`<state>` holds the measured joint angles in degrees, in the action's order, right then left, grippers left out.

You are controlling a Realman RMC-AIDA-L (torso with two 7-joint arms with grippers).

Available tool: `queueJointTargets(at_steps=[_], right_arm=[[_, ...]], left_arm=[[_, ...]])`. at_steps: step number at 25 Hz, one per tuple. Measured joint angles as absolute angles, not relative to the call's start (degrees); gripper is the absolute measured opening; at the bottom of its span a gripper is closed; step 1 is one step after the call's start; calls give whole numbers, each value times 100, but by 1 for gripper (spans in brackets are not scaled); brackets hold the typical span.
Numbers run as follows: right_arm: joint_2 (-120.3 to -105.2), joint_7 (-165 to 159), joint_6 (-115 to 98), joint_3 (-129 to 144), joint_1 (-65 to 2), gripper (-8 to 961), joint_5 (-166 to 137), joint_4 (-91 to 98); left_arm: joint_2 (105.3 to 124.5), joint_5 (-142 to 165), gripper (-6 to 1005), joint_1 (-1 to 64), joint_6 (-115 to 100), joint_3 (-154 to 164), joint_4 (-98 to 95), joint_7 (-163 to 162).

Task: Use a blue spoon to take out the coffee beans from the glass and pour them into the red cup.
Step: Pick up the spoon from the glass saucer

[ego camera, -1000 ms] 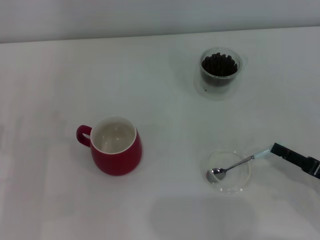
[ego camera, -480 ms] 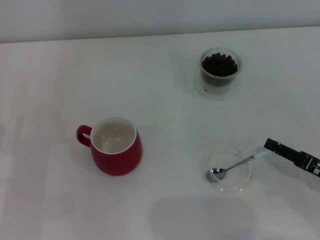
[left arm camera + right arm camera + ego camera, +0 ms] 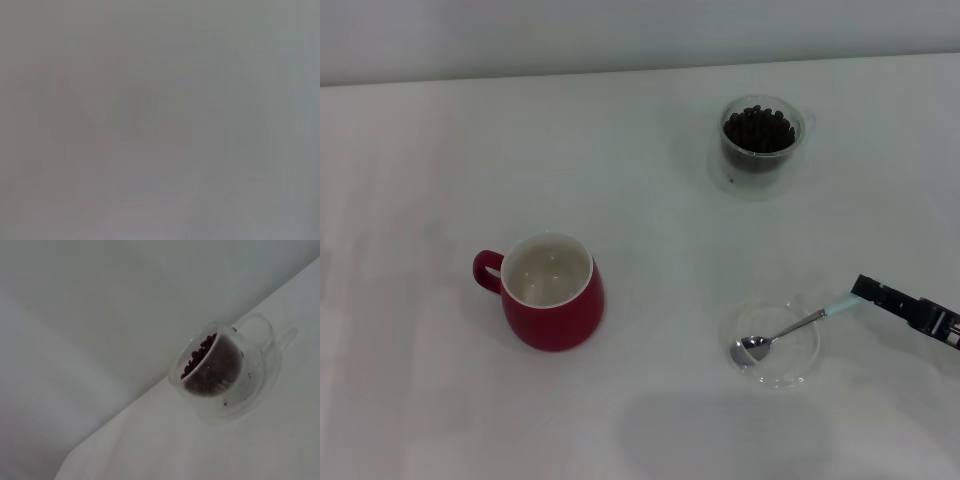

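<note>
The blue spoon (image 3: pixel 790 328) lies with its metal bowl in a flat clear saucer (image 3: pixel 790 378) and its pale blue handle pointing right. My right gripper (image 3: pixel 867 291) comes in from the right edge, its black tip at the end of the handle. The glass (image 3: pixel 760 150) holding the coffee beans (image 3: pixel 758 128) stands at the back right. It also shows in the right wrist view (image 3: pixel 250 385), with the beans (image 3: pixel 200 357) inside. The red cup (image 3: pixel 552 300) stands upright at the front left and is empty. My left gripper is out of view.
The white table's far edge (image 3: pixel 620 72) runs along the back, with a plain wall behind it. The left wrist view shows only a blank grey surface.
My right gripper crept a little left along the spoon's handle, then eased slightly right. The spoon, glass and red cup have stayed about where they were.
</note>
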<state>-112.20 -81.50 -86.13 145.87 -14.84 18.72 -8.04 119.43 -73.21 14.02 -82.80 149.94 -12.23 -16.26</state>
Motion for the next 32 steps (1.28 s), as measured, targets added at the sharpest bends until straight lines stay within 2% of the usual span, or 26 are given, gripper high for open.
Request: queueJointTargets(at_steps=[14,17,32], right_arm=[[-11173,-8140,-8615,14590,-1504,201,1738,-809],[-11164,-8140,-8644,14590,-1509,195,1725,-809],[-10928,-8191,-8971,14514,-1602,168,1796,-809]], left_arm=[[11954,-7321,771,1358,-8287,15010,-1296,-1626],[11951,-7321,771,1356,-8310,15012,-1305,-1626],[11936,-7321,772,1402,-8350,15012,-1289,-1626]])
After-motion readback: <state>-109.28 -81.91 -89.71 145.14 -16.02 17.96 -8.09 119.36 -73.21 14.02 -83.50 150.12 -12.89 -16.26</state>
